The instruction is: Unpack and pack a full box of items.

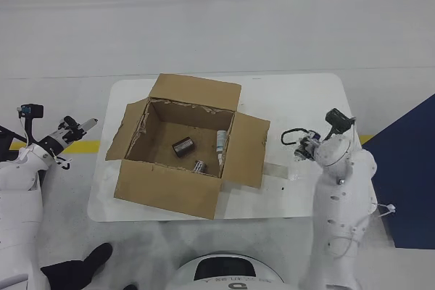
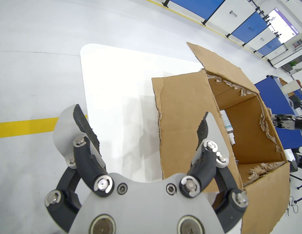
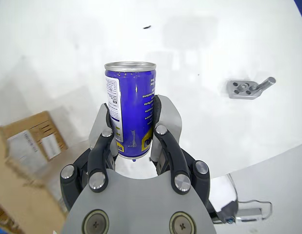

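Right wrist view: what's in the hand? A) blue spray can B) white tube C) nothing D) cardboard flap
A: the right hand is shut on a blue spray can, with a finger pressed against each side of it.

Bright, even light washes the white table (image 2: 112,74); soft shadows lie beside the box (image 2: 180,113), its inside dimmer. Wrist views bend straight lines near their edges.
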